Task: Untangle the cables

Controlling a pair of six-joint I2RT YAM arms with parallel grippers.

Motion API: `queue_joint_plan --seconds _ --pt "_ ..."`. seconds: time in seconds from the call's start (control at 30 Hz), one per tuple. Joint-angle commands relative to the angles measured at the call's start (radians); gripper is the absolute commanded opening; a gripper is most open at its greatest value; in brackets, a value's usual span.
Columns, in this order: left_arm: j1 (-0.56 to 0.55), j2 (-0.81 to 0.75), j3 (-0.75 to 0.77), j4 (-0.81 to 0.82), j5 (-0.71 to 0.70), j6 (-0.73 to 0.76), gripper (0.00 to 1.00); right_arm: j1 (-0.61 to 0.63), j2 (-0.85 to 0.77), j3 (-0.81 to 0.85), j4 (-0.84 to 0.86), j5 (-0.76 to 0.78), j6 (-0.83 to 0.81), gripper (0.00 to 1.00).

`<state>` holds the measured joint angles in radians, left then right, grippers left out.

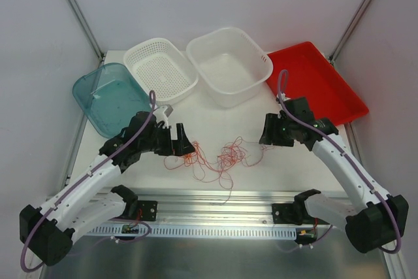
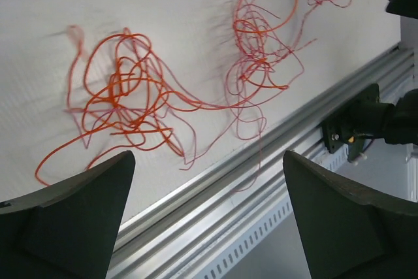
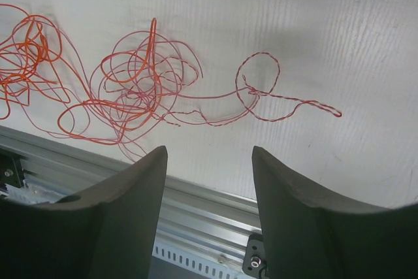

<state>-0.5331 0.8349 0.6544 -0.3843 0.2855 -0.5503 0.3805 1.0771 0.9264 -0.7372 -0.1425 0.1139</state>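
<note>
A knot of thin red-orange cables point(image 1: 225, 156) sprawls across the lower middle of the white table point(image 1: 215, 119) in the overhead view, one loop trailing down over the aluminium rail point(image 1: 215, 199) at the near edge. The left gripper point(image 1: 185, 150) sits at the tangle's left fringe and the right gripper point(image 1: 265, 139) at its right, a placement that appears meant to let the two arms pull the mass apart from opposite ends.

Neither holds anything. In the left wrist view the fingers point(image 2: 78, 207) stand wide apart at the bottom of the frame, with only bare table and rail between them. The wires lie above them in two clumps, joined by a few strands. In the right wrist view the fingers point(image 3: 117, 207) are also apart, though less widely, and empty. A twisted strand point(image 3: 261, 83) curls into a small loop at centre right of that frame, its tail running out toward the right, free of the main snarl.

Four containers line the top of the overhead frame: a teal bin point(image 1: 111, 99), a perforated basket point(image 1: 160, 63), a white tub point(image 1: 228, 63) and a red tray point(image 1: 320, 83). No wire is visible in any of them. The untangling looks far from finished.
</note>
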Motion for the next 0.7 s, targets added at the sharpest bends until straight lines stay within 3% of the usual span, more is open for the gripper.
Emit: queue_joint_plan --seconds 0.0,0.33,0.5,0.67 --pt "-0.074 0.084 0.128 0.01 0.032 0.015 0.98 0.005 -0.005 0.022 0.01 0.029 -0.042 0.59" --pt "-0.28 0.562 0.453 0.021 -0.078 0.093 0.99 0.004 0.031 -0.073 0.084 0.095 -0.017 0.6" --pt "-0.35 0.823 0.655 0.03 -0.088 0.263 0.99 -0.041 -0.026 -0.124 0.09 0.171 0.056 0.61" --pt "-0.407 0.964 0.825 0.051 -0.074 0.516 0.98 -0.109 -0.086 -0.165 0.09 0.187 0.139 0.64"
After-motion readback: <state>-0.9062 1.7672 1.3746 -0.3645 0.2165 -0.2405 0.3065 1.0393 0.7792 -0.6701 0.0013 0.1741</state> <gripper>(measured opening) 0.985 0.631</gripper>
